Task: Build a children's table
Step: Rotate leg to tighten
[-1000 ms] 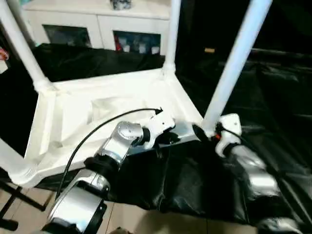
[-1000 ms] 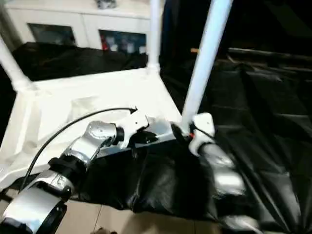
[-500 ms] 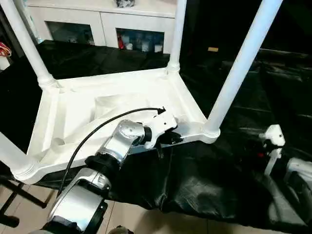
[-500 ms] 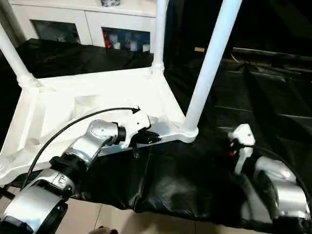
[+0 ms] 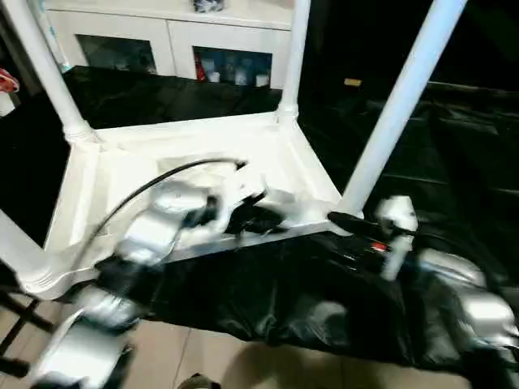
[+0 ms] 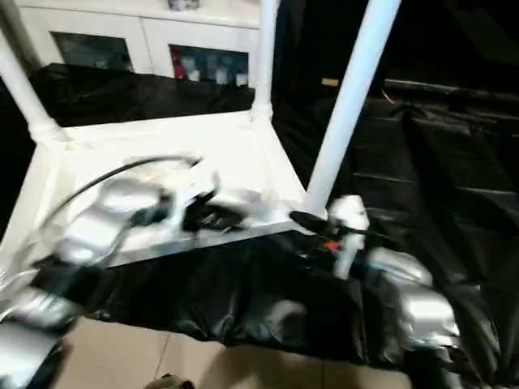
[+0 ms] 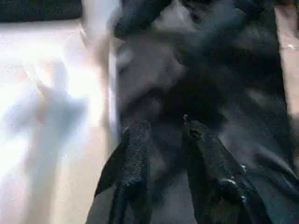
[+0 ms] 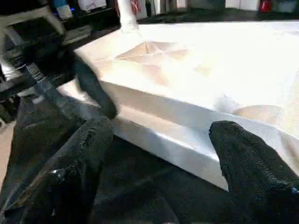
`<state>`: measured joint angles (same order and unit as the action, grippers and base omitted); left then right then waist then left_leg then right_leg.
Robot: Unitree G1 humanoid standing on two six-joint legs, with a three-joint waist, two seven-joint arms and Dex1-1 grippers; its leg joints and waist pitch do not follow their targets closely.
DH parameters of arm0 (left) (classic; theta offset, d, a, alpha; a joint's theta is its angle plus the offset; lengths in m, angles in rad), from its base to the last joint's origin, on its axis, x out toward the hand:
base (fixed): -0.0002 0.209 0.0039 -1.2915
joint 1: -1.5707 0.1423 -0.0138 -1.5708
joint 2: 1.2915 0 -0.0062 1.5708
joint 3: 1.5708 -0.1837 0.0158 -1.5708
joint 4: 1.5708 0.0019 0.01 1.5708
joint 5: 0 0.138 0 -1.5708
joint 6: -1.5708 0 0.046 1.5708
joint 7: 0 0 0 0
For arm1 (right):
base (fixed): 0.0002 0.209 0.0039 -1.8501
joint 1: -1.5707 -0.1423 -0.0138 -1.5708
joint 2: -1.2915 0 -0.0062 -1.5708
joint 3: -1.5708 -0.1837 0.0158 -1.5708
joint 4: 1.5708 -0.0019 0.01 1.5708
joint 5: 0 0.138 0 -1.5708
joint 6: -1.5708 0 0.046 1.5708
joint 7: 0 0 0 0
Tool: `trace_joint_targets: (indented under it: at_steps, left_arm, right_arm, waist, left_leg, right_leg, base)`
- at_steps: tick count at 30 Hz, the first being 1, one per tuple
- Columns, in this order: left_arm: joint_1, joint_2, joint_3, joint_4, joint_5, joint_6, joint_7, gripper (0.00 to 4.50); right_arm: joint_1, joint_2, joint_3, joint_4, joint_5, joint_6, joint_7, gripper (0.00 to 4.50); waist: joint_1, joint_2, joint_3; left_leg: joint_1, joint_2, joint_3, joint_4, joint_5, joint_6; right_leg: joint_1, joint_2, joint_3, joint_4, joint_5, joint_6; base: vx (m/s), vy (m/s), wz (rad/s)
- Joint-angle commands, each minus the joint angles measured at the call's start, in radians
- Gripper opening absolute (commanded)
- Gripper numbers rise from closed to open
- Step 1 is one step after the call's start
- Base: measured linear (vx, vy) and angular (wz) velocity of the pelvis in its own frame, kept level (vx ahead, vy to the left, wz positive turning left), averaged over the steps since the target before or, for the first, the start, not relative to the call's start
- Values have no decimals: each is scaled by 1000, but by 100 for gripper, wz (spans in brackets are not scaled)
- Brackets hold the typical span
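- Head views: upturned children's table [image 5: 195,162] on black sheeting [image 5: 454,162], legs up; left gripper [image 5: 258,217] at its near rim, right gripper [image 5: 345,219] by the near right leg [image 5: 389,113]; white cabinet [image 5: 162,36] behind.
- Left wrist: fingers [image 7: 135,158] slightly parted, gripping nothing.
- Right wrist: fingers [image 8: 247,154] spread wide before the rim.

Left arm [image 5: 150,243] smeared by motion blur; outline of left gripper [image 5: 258,217] at the near rim of the tabletop [image 5: 122,174] not resolvable, contact with the rim undeterminable. 3 legs cut off by the top edge: leg [image 5: 401,101] by the right gripper [image 5: 340,219], far leg [image 5: 293,57], far-left leg [image 5: 40,69]; near-left leg [image 5: 15,243] cropped at the left edge. Cabinet [image 5: 162,32] contents behind glass too small to identify. Tabletop surface in the left wrist view washed out, ribbing indistinct.
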<state>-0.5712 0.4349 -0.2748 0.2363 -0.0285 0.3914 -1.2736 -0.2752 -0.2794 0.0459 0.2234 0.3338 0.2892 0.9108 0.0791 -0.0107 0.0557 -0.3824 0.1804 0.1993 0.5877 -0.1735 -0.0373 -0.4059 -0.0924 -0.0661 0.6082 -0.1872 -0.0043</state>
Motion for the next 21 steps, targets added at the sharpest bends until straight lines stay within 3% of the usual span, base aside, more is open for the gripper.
trace_joint_targets:
  at_steps: [1, 2, 3, 5, 8, 10, 14, 15, 17, 21]
  left_arm:
    - [29, 39, -11, -103, -22, 79, -25, 160]
    - [36, 46, -11, -115, -19, 88, -22, 165]
    - [52, 59, -14, -134, -6, 100, -9, 177]
    - [68, 66, -19, -138, 28, 96, 22, 195]
    - [83, 77, -27, -160, 45, 120, 52, 200]
    - [93, 86, -34, -189, 42, 147, 61, 229]
    - [106, 89, -47, -213, 51, 169, 97, 241]
    - [106, 88, -48, -210, 56, 168, 104, 273]
    - [106, 84, -51, -188, 87, 146, 145, 277]
    - [107, 89, -49, -178, 104, 136, 180, 313]
  right_arm:
    - [-59, 39, 13, 77, -57, -51, -90, 379]
    - [-74, 55, 11, 100, -68, -63, -117, 379]
    - [-109, 93, 2, 154, -86, -89, -180, 379]
    - [-154, 145, -13, 220, -103, -136, -257, 379]
    - [-212, 196, -37, 305, -113, -183, -354, 379]
    - [-264, 233, -64, 384, -110, -218, -433, 379]
    - [-361, 281, -126, 545, -123, -307, -630, 379]
    - [-373, 285, -135, 565, -124, -315, -657, 379]
    - [-426, 292, -182, 656, -118, -353, -769, 379]
    - [-469, 285, -229, 734, -99, -387, -858, 379]
  waist:
    - [-1, -5, -60]
    - [-4, -2, -61]
    - [-4, -8, -61]
    - [-1, -4, -64]
    - [-6, -1, -67]
    - [-2, 1, -67]
    - [-5, -2, -66]
    - [-5, -1, -66]
    - [-9, -6, -66]
    - [-1, -4, -69]
  left_leg:
    - [28, 58, -27, -82, -264, -10]
    - [25, 58, -27, -82, -244, -18]
    - [26, 57, -25, -80, -227, -18]
    - [31, 55, -20, -76, -204, -12]
    - [25, 52, -21, -76, -152, -11]
    - [27, 53, -19, -74, -144, -7]
    - [28, 51, -18, -76, -173, -28]
    - [29, 49, -18, -77, -183, -33]
    - [30, 48, -18, -76, -189, -38]
    - [34, 47, -15, -73, -187, -41]
  right_leg:
    - [32, -65, 49, -78, -295, -202]
    - [33, -64, 49, -70, -260, -217]
    - [32, -63, 49, -67, -235, -223]
    - [33, -61, 51, -65, -189, -228]
    - [38, -58, 50, -52, -110, -238]
    - [39, -58, 50, -50, -86, -241]
    - [38, -60, 52, -52, -129, -235]
    - [40, -56, 50, -54, -141, -228]
    - [38, -57, 51, -54, -151, -219]
    - [34, -50, 50, -48, -110, -199]
  base:
    - [0, 0, 0]
    - [0, 0, 0]
    - [0, 0, 0]
    - [0, 0, 0]
    - [0, 0, 0]
    - [0, 0, 0]
    - [0, 0, 0]
    - [0, 0, 0]
    - [0, 0, 0]
    - [0, 0, 0]
